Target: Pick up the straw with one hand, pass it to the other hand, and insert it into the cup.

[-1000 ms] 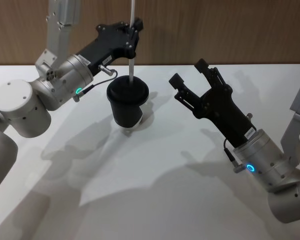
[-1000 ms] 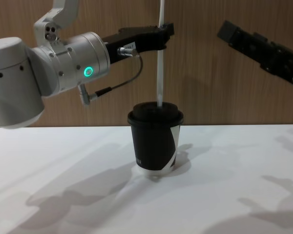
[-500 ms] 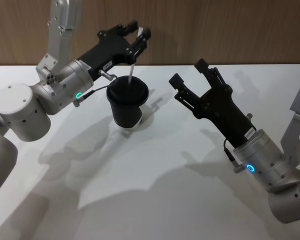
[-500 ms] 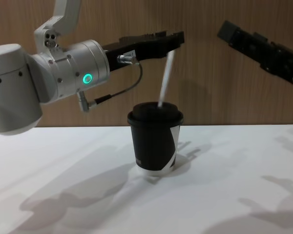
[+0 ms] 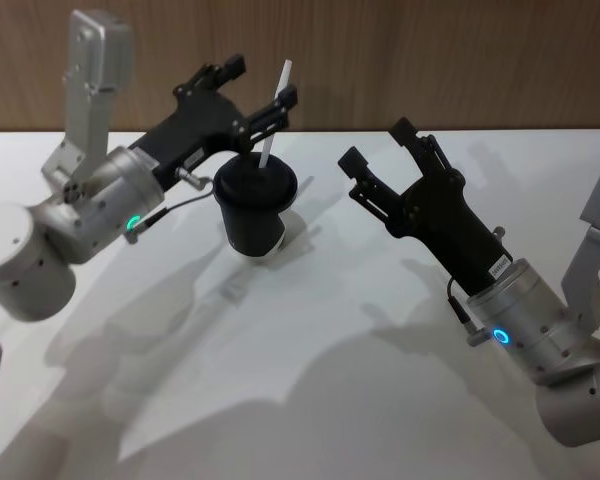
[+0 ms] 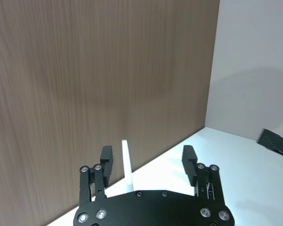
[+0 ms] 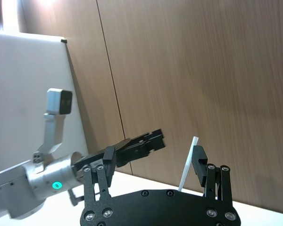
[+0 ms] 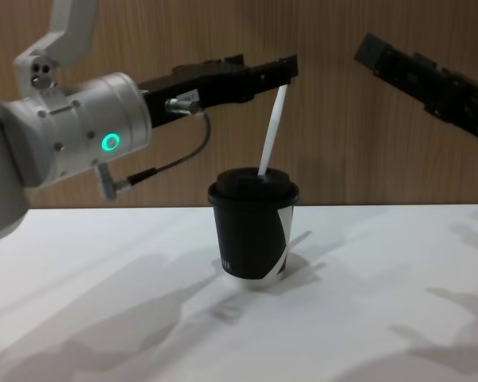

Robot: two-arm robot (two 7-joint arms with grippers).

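The black cup [image 5: 255, 210] [image 8: 251, 231] stands on the white table with the white straw [image 5: 273, 115] [image 8: 271, 131] stuck through its lid, leaning to the right. My left gripper [image 5: 258, 83] [image 8: 259, 72] hovers above and behind the cup, open, with the straw's top end close by one finger. In the left wrist view the straw [image 6: 127, 165] rises between the spread fingers of the left gripper [image 6: 147, 157]. My right gripper [image 5: 375, 143] [image 7: 154, 155] is open and holds nothing, well to the right of the cup. The right wrist view shows the straw [image 7: 187, 168] farther off.
The white table [image 5: 330, 350] carries only the cup, with the arms' shadows across it. A wooden wall [image 8: 342, 143] stands close behind the cup. The right arm's fingers [image 8: 378, 49] reach in at the upper right of the chest view.
The left gripper opened and let go of the straw, which slid deeper into the cup and tipped over to lean right. The left arm drew back leftward. The right arm has not moved.
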